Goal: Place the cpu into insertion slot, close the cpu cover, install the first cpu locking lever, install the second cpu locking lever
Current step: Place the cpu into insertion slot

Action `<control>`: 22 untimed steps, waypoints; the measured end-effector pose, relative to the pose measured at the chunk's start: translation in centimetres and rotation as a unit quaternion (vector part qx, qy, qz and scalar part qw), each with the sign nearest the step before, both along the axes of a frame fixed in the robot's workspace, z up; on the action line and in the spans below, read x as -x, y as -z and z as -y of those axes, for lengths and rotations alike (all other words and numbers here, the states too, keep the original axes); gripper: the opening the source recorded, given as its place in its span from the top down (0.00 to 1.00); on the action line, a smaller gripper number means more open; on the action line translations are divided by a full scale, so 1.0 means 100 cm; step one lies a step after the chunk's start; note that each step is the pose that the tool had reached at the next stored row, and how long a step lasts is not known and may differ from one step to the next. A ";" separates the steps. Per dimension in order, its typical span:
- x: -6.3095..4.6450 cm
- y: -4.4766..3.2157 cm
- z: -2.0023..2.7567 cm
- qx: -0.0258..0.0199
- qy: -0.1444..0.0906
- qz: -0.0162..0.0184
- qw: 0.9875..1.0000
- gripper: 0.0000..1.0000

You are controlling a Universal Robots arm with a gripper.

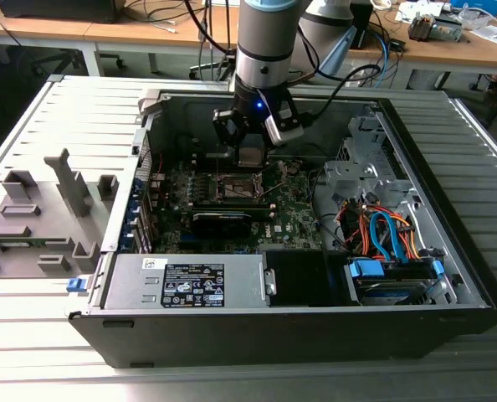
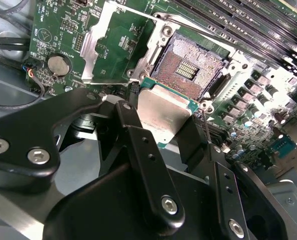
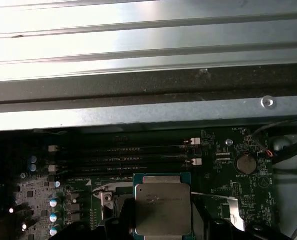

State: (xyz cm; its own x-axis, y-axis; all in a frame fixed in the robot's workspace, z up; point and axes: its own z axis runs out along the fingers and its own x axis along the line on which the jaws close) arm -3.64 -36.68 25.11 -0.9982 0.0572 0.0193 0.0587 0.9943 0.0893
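Observation:
My gripper (image 1: 253, 149) is shut on the cpu (image 2: 162, 116), a small silver-topped square with a green edge, gripped by its two opposite sides between black fingers (image 2: 138, 135). The chip hangs just above and beside the insertion slot (image 2: 188, 69), which lies open with its dark pin field bare. The cpu cover (image 2: 116, 47), a silver frame plate, stands flipped up and away from the slot. In the first wrist view the cpu (image 3: 163, 209) is over the board, beside the raised cover (image 3: 233, 212). In the exterior view the slot (image 1: 230, 186) lies just below the gripper.
An open black computer case (image 1: 449, 276) encloses the motherboard. A black graphics card (image 1: 222, 219) lies just in front of the slot, memory slots (image 3: 138, 155) run behind it, and a coin battery (image 2: 58, 64) sits near the cover. Power supply (image 1: 190, 285) and cabled drive bay (image 1: 386, 239) fill the front.

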 end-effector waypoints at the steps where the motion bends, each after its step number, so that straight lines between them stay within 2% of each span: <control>1: 0.000 0.0000 0.0000 0.000 0.003 0.000 1.000 0.46; 9: 0.000 0.0002 0.0000 0.000 0.021 0.000 1.000 0.46; 22: 0.000 0.0006 0.0000 0.000 0.038 0.000 0.999 0.46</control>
State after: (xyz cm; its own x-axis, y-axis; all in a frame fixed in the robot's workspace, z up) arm -3.64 -36.68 25.05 -0.9909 0.1336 0.0193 0.1348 0.9869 0.0890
